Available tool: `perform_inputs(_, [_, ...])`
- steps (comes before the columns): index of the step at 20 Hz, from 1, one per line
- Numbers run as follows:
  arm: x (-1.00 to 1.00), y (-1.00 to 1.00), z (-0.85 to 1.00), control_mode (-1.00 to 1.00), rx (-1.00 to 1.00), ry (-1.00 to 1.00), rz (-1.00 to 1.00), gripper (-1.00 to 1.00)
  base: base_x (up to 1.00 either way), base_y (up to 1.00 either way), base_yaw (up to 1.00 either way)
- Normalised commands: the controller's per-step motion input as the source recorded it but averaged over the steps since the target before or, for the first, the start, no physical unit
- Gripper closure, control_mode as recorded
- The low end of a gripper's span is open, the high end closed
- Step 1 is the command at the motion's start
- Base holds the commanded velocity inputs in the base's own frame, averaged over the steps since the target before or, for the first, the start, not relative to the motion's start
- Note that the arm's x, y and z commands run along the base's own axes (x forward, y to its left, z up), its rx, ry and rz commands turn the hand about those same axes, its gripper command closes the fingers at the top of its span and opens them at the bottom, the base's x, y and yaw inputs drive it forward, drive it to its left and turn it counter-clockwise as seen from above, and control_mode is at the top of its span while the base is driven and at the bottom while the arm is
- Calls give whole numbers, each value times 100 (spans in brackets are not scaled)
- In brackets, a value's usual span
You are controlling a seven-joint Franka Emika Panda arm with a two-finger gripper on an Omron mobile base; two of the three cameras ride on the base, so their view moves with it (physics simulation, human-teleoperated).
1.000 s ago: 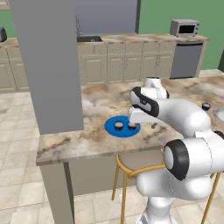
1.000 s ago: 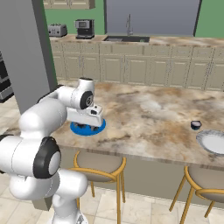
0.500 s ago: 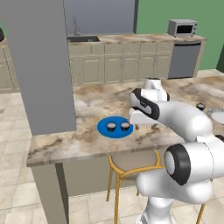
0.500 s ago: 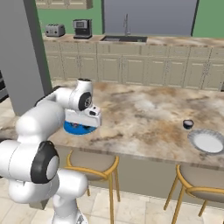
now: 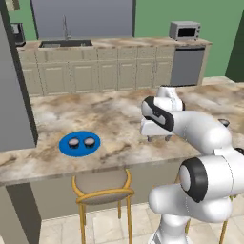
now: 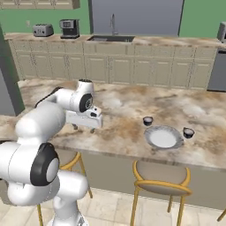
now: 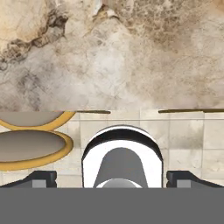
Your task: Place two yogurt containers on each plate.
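A: Two cups (image 5: 80, 141) sit side by side on the blue plate (image 5: 65, 147), near the left end of the marble surface (image 5: 109, 114) in the left base view.

B: And the other two?

A: In the right base view one cup (image 6: 148, 120) stands just beside the upper left rim of the grey-white plate (image 6: 151, 140), and another cup (image 6: 188, 132) just beside its right rim. Whether either touches the rim I cannot tell. The plate itself carries nothing.

B: Where is the pincer (image 6: 82, 128)?

A: Over the front part of the surface, between the two plates and well apart from both. In the left base view the pincer (image 5: 156, 138) hangs under the white hand, pointing down, its tips well above the marble.

B: How wide is it?

A: The hand view shows the two dark tips, one (image 7: 41, 178) at the lower left and one (image 7: 187, 178) at the lower right, far apart, with nothing between them. It is spread wide and holds nothing.

B: What lies under it?

A: Bare marble in the upper half of the hand view, then the surface's front edge, tiled floor (image 7: 199, 140) and part of a stool (image 7: 30, 146) with a yellow frame and a grey seat.

B: Anything else?

A: Behind the surface runs a row of cabinets (image 5: 100, 74) with a sink (image 5: 66, 44) and a microwave (image 5: 185, 30). The right base view adds a toaster (image 6: 43, 30) and a coffee maker (image 6: 69, 28) on that back run.
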Motion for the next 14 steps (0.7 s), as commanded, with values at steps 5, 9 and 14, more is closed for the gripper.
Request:
perform_inputs(5, [0,0,0,100,0,0,0,-100,5,-82,0])
perform_inputs(9, [0,0,0,100,0,0,0,-100,22,-56,0])
perform_inputs(14, [0,0,0,100,0,0,0,-100,25,-53,0])
